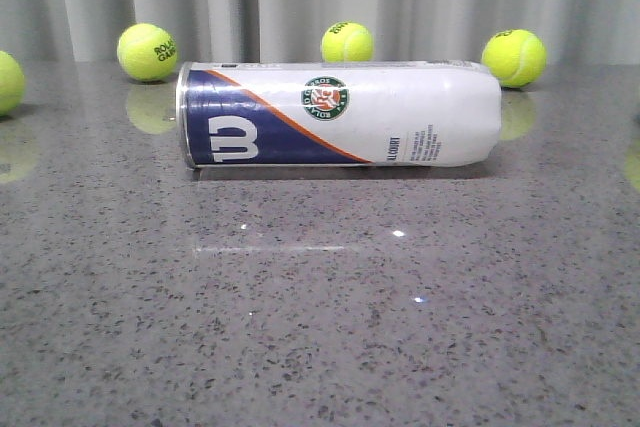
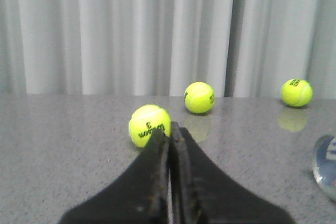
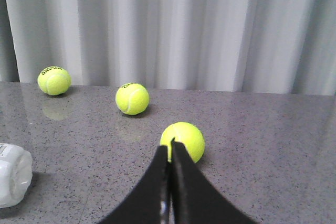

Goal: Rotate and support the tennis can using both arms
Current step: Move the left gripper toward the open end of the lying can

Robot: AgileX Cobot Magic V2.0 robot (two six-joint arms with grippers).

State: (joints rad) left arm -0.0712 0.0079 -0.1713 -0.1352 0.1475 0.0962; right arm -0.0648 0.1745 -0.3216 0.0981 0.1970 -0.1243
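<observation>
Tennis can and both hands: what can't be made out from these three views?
- Tennis can: contents hidden by the label, front view; small print beside the emblem too small to read.
- Tennis can in the wrist views: only its ends show, the rest cut off by the picture edges.
- Left hand, right hand: absent from the front view, so their distance from the can is unclear.

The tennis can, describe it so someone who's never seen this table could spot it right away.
On the grey speckled table, in front of the pale curtain, one long cylinder lies on its side across the middle: the tennis can. Unlike the round yellow-green tennis balls behind it, it is white and navy with a big white W.
</observation>
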